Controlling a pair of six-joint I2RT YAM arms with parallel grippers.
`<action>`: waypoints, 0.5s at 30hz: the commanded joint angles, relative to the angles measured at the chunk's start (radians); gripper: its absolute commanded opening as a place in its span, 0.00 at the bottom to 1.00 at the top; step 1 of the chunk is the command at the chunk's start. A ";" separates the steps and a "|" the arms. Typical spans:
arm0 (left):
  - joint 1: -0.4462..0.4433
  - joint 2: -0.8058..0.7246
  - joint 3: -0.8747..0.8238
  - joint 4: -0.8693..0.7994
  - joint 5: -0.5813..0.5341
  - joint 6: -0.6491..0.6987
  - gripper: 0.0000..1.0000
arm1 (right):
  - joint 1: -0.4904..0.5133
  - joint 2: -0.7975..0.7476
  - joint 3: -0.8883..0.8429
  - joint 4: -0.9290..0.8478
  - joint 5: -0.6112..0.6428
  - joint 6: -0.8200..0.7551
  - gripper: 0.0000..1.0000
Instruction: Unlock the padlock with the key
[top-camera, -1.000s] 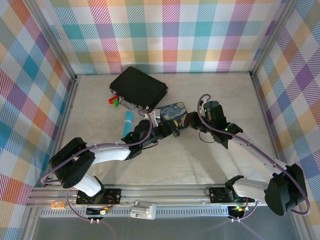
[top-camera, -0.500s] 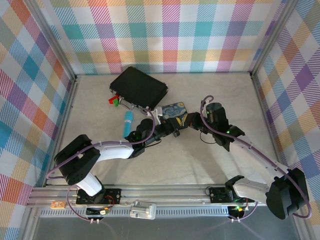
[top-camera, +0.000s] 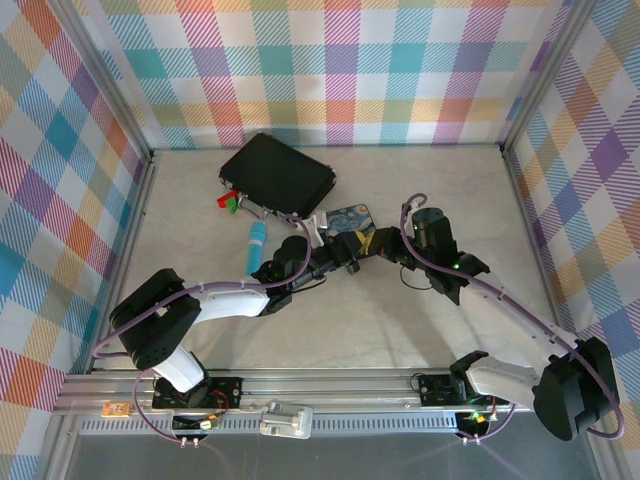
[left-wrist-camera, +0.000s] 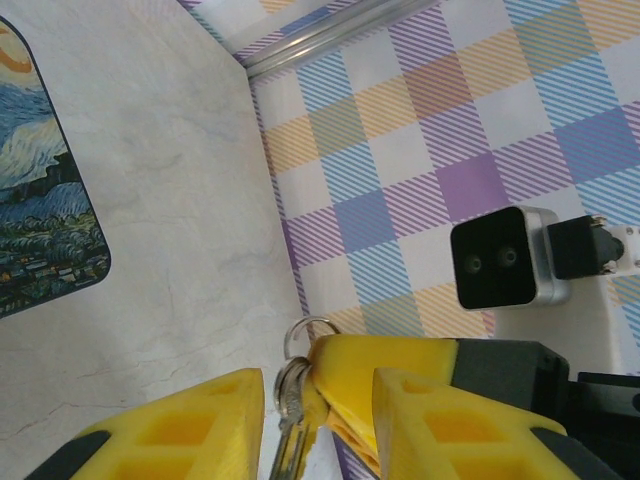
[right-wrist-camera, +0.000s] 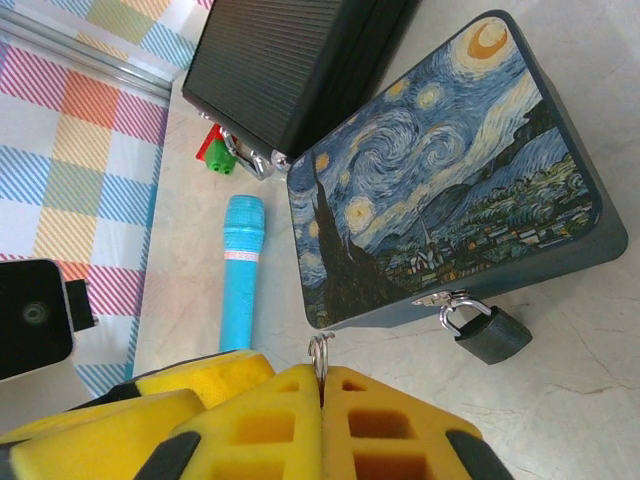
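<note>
The two arms meet in the middle of the bench (right-wrist-camera: 570, 430), just at the near side of the starry-night tin (right-wrist-camera: 440, 180). The right gripper (right-wrist-camera: 322, 378) has its yellow fingers pressed tight together, and a small wire ring (right-wrist-camera: 320, 350) pokes out of the seam at their tips. It is pinching the key (left-wrist-camera: 288, 420) by its head end.

From the left wrist camera, the key hangs as a thin silvery blade with that ring above it, set against the tip of the right gripper's fingers. The left gripper (left-wrist-camera: 318, 392) stands with its fingers apart on either side. The blade runs down the gap between them, close to one finger (left-wrist-camera: 190, 425) and clear of the other, so the left gripper is not clamped on anything that I can see.

The padlock (right-wrist-camera: 492, 337) is a small dark block with a silvery shackle, hooked through the tin's little metal latch (right-wrist-camera: 450, 299). It rests on the bench against the tin's lower edge. From the right wrist camera it sits up and to the right of the closed fingertips, with bare bench between it and the key's ring.

Farther off, a light-blue toy microphone (right-wrist-camera: 240, 270) lies beside the tin, and a black case (right-wrist-camera: 290, 70) sits behind it.
</note>
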 joint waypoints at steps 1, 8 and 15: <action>-0.013 0.002 -0.001 0.018 0.009 -0.018 0.34 | 0.007 -0.023 -0.012 0.018 0.001 0.018 0.00; -0.024 -0.001 0.002 0.026 0.025 -0.043 0.34 | 0.007 -0.016 -0.024 0.044 0.010 0.031 0.00; -0.037 -0.010 -0.023 0.035 0.017 -0.072 0.34 | 0.007 -0.034 -0.035 0.062 0.027 0.045 0.00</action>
